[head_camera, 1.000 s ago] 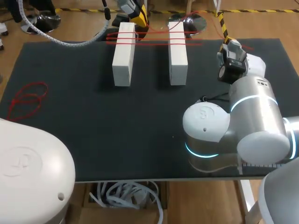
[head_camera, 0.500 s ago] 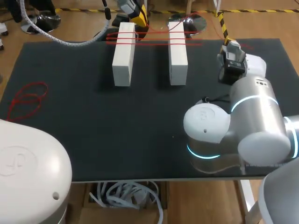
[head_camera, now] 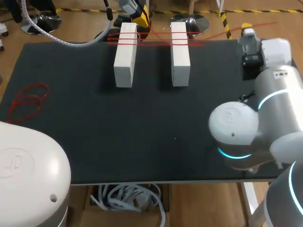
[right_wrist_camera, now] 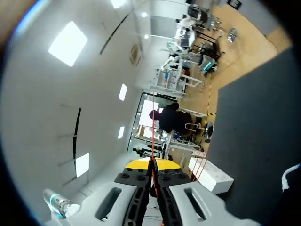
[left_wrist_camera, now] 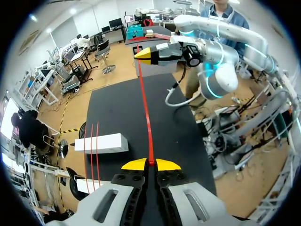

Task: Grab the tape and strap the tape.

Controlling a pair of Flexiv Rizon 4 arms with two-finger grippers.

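Observation:
Two white blocks [head_camera: 125,54] [head_camera: 180,52] lie side by side at the table's far edge, with strands of red tape [head_camera: 156,41] stretched across their far ends. My left gripper [head_camera: 141,19] sits just behind the left block, shut on the tape [left_wrist_camera: 146,117]. That tape runs straight ahead from its yellow tips [left_wrist_camera: 150,163] to my right gripper [left_wrist_camera: 143,52]. The right gripper [head_camera: 246,29] hovers at the far right edge, shut on the tape's other end [right_wrist_camera: 153,127]. A slanting strand [head_camera: 222,32] links it to the blocks. One block [right_wrist_camera: 210,175] shows beside the right gripper [right_wrist_camera: 152,163].
A loose tangle of red tape [head_camera: 28,100] lies on the black mat [head_camera: 118,127] near its left edge. My right arm's big joints [head_camera: 255,127] stand over the mat's near right part. White cables hang under the front edge.
The right arm has swung to the right and farther back, carrying its tape end with it, so the strand now slants out past the table's far right corner. The left gripper stayed put.

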